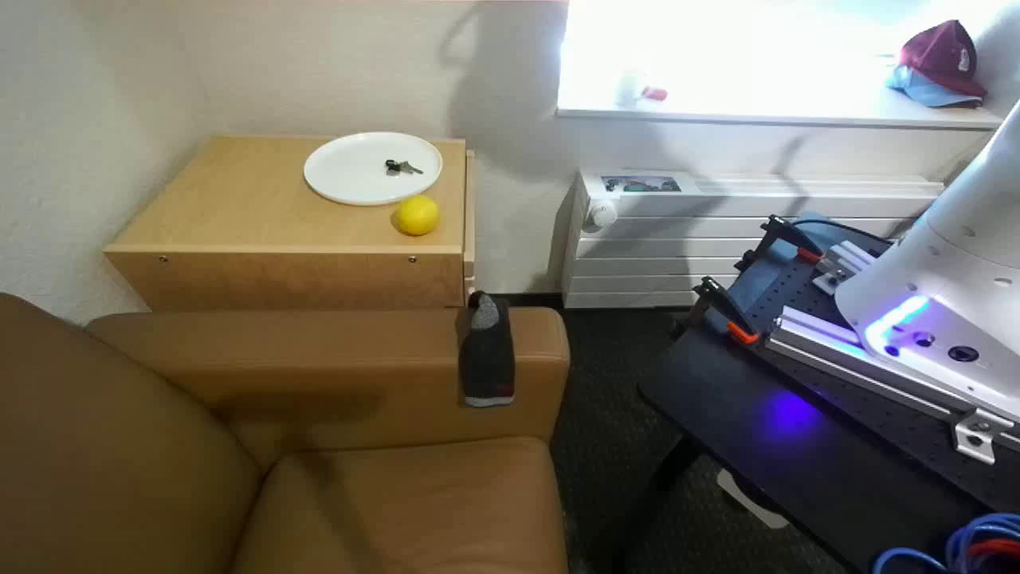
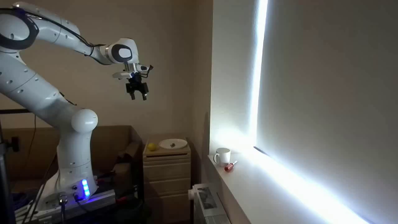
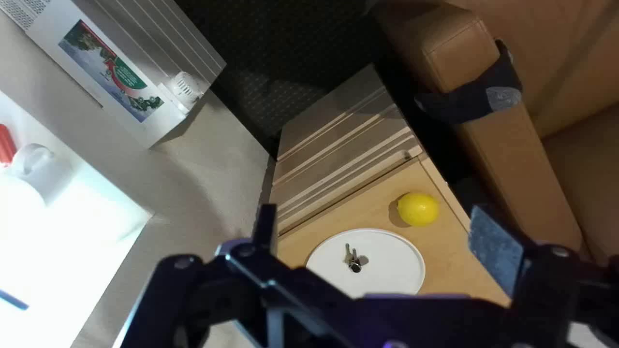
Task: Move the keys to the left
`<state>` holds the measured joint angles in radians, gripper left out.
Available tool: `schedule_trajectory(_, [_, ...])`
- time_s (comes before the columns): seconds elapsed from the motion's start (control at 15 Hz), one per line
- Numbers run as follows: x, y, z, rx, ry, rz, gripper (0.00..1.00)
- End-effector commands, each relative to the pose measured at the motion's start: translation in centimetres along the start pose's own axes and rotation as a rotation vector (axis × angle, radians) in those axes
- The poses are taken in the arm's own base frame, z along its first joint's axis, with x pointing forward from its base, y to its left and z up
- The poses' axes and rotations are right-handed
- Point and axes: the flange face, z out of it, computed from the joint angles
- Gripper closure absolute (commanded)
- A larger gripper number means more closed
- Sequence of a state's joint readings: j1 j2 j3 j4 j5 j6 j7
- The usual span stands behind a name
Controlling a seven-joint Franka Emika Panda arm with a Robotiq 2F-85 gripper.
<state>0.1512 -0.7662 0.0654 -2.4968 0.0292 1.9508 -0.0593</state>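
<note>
The keys [image 1: 404, 167] are a small dark clump with metal blades. They lie on the white round plate [image 1: 343, 171] on top of a light wooden cabinet [image 1: 255, 207]. The keys [image 2: 173, 145] and plate [image 2: 182, 143] also show in an exterior view. In the wrist view the keys [image 3: 353, 260] lie on the plate [image 3: 394, 261], between the fingers in the picture but far below them. My gripper [image 2: 139, 97] is open and empty, high above and apart from the cabinet. Its spread fingers [image 3: 380, 238] frame the wrist view; the plate's near edge is hidden behind the gripper body.
A yellow lemon-like ball [image 1: 417, 215] sits beside the plate near the cabinet's edge. A brown sofa [image 1: 319, 343] with a dark sock [image 1: 488, 351] on its arm stands beside the cabinet. A radiator [image 1: 637, 239] stands under the sill, which holds a mug [image 2: 222, 156] and red screwdriver [image 2: 229, 167].
</note>
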Motion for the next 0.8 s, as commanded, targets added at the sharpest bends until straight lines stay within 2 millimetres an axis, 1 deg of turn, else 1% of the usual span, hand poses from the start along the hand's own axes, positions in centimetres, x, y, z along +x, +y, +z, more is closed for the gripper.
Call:
schedule_trajectory(0.0, [0.0, 0.0, 0.0, 0.000, -0.001, 0.000, 0.00])
schedule_trajectory(0.07, [0.0, 0.0, 0.0, 0.000, -0.001, 0.000, 0.00])
schedule_trajectory(0.13, [1.2, -0.8, 1.9, -0.023, -0.020, 0.021, 0.00])
schedule_trajectory(0.2, [2.4, -2.2, 4.6, -0.045, -0.054, 0.042, 0.00])
schedule_trajectory(0.27, [2.8, -3.7, 6.5, -0.048, -0.076, 0.038, 0.00])
schedule_trajectory(0.33, [3.1, -5.1, 7.8, -0.046, -0.109, 0.037, 0.00])
schedule_trajectory(0.4, [3.7, -6.5, 9.5, -0.076, -0.112, 0.046, 0.00])
schedule_trajectory(0.53, [5.4, -9.9, 13.1, -0.098, -0.102, 0.037, 0.00])
schedule_trajectory(0.67, [7.5, -12.2, 16.8, -0.110, -0.078, 0.077, 0.00])
schedule_trajectory(0.73, [8.3, -12.8, 18.1, -0.115, -0.073, 0.111, 0.00])
